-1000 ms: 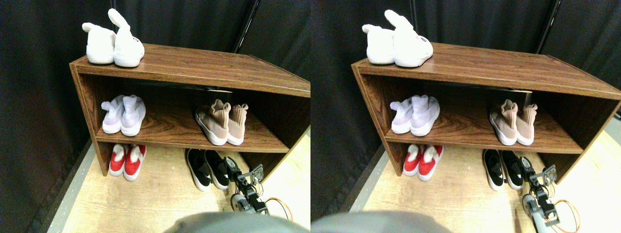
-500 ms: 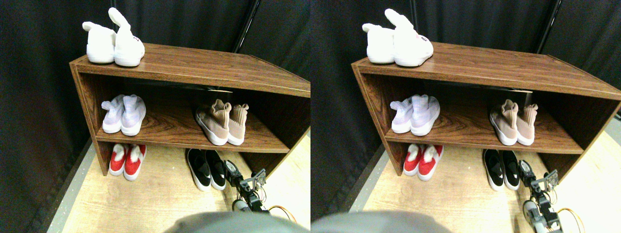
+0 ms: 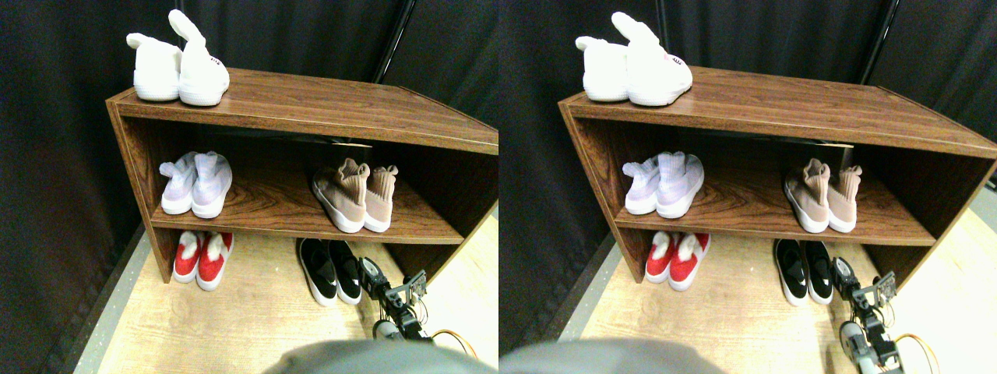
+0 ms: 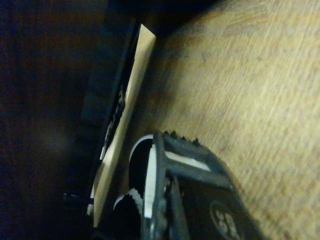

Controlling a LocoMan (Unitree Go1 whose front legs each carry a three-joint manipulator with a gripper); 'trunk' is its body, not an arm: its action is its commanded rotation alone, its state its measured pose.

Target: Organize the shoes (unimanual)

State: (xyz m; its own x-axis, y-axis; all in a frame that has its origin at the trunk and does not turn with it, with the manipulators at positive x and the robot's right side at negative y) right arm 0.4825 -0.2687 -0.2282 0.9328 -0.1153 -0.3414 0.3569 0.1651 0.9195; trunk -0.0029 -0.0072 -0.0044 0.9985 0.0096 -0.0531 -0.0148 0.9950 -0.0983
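Two black slip-ons [image 3: 330,269] with white soles lie side by side on the floor under the shelf, toes toward me. My right gripper [image 3: 373,276] hovers low just right of the right slip-on, close to its side. On the middle shelf's right part stand the tan knit sneakers [image 3: 354,195], heels outward and together. The wrist view shows the dark toothed frame of the gripper [image 4: 172,160] over the wooden floor [image 4: 250,80], with the shelf's dark underside beside it. I see nothing clearly held.
The brown wooden shelf unit [image 3: 311,105] stands against a black curtain. White bunny-ear slippers [image 3: 177,68] sit on its top left, lavender sneakers [image 3: 195,184] on the middle shelf's left, red slippers [image 3: 200,258] on the floor below. The shelf's right side panel [image 3: 444,261] is near the arm.
The gripper has dropped slightly and backed off a little beside the right black slip-on, which now lies a bit closer to its mate. The whole picture shifted slightly.
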